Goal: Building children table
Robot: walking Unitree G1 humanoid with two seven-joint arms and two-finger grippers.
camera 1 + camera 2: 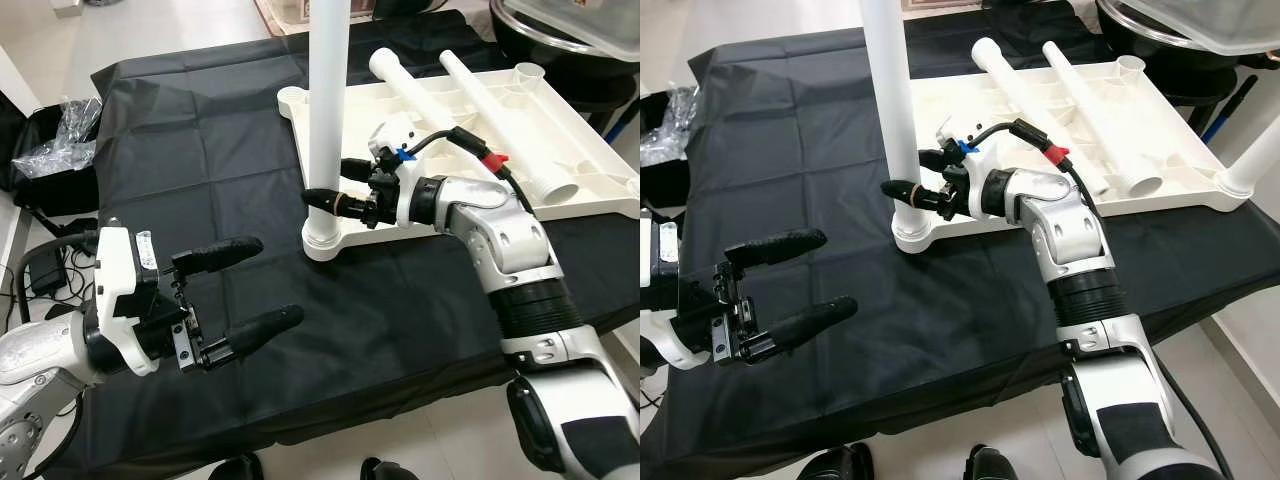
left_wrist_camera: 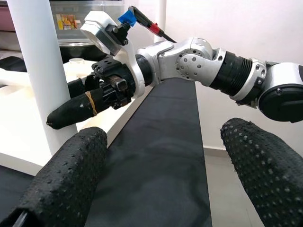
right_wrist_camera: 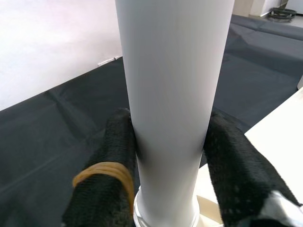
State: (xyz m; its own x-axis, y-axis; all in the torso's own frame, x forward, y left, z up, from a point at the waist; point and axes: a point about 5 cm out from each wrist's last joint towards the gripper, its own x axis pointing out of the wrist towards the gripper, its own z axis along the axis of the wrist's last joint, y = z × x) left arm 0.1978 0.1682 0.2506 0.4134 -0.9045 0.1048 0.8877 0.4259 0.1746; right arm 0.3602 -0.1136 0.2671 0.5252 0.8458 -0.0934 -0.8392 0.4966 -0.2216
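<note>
A white plastic tabletop [image 1: 590,175] lies upside down on the black-covered table. One white leg [image 1: 328,110] stands upright in its near-left corner socket [image 1: 322,243]. My right gripper [image 1: 326,185] is shut on this leg just above the socket; in the right wrist view its fingers [image 3: 106,165] press on both sides of the tube [image 3: 173,94]. Two loose legs [image 1: 415,90] lie across the tabletop. My left gripper [image 1: 275,280] hovers open and holds nothing, over the cloth to the left of and nearer than the leg.
A black cloth [image 1: 200,150] covers the work table, whose front edge is close to me. A clear plastic bag [image 1: 55,140] and a dark bag sit at the far left. A dark domed container [image 1: 570,30] stands at the back right.
</note>
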